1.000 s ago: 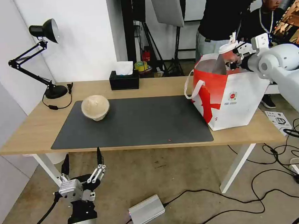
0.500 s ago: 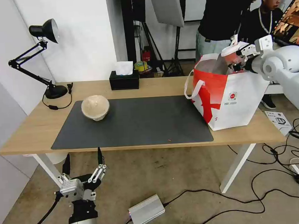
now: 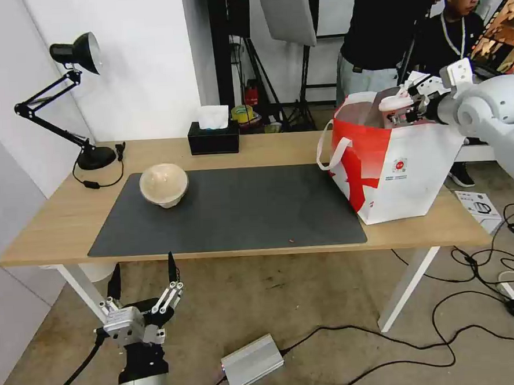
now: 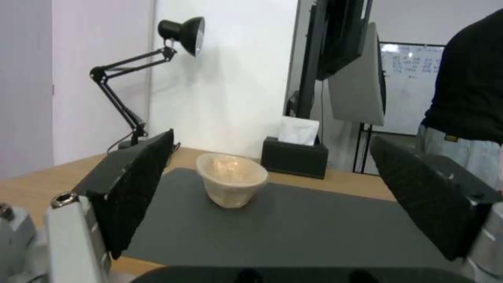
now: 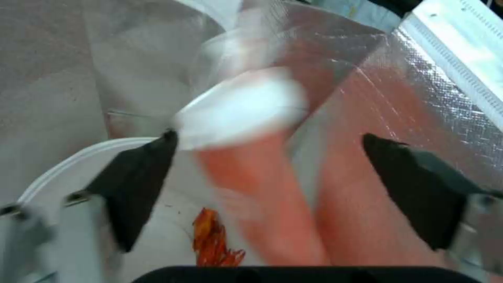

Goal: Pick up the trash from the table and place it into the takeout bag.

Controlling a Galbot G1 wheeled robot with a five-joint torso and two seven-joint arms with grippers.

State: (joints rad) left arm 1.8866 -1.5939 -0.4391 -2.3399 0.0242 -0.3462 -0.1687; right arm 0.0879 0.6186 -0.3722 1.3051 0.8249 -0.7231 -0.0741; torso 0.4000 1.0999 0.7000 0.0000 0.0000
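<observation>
A white-walled room holds the long wooden table point(image 3: 254, 152) with its dark grey mat point(image 3: 241, 211). At the far left stands a black desk lamp point(image 3: 74, 58). Below the table's front edge, the left gripper point(image 3: 141, 276) hangs with fingers spread, holding nothing. The beige bowl point(image 3: 163, 185) sits on the mat's left part (upright, no lid), with the black tissue box point(image 3: 213, 138) behind. At the right end stands the takeout bag point(image 3: 392, 167). Over its mouth the right gripper point(image 5: 270, 157) is spread wide, and the red drink cup point(image 5: 251, 157) sits blurred between the fingers inside the foil lining, beside the white bowl point(image 5: 105, 184) with red scraps.
</observation>
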